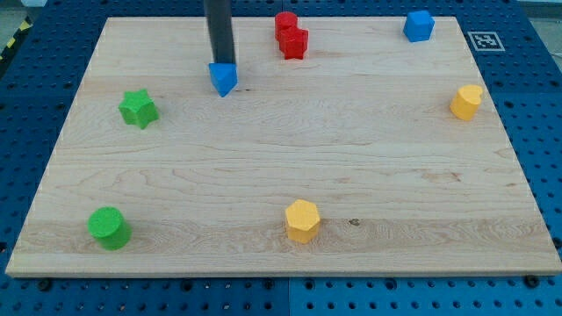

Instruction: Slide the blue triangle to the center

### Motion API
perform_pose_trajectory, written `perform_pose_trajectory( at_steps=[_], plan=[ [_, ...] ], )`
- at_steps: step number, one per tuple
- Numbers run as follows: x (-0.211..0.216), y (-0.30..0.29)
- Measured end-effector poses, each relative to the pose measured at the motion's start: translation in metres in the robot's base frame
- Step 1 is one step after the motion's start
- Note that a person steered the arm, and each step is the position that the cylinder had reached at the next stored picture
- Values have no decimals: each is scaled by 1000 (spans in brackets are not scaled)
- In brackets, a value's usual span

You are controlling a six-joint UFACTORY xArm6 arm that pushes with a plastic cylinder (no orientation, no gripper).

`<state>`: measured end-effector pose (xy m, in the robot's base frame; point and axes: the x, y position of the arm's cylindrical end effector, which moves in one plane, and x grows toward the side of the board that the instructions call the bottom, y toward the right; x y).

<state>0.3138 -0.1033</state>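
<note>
The blue triangle (224,78) lies on the wooden board (281,175) in the upper left part of the view, well away from the board's middle. My dark rod comes down from the view's top, and my tip (221,64) stands right at the triangle's top edge, touching or nearly touching it.
A red block (291,36) sits at the top middle and a blue cube (419,25) at the top right. A yellow block (466,102) is at the right edge and a yellow hexagon (302,220) at the bottom middle. A green star (139,108) and a green cylinder (110,228) are on the left.
</note>
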Motion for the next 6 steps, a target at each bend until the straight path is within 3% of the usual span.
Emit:
perform_pose_trajectory(
  at_steps=[2,6],
  plan=[
    [3,-55],
    [61,59]
  ],
)
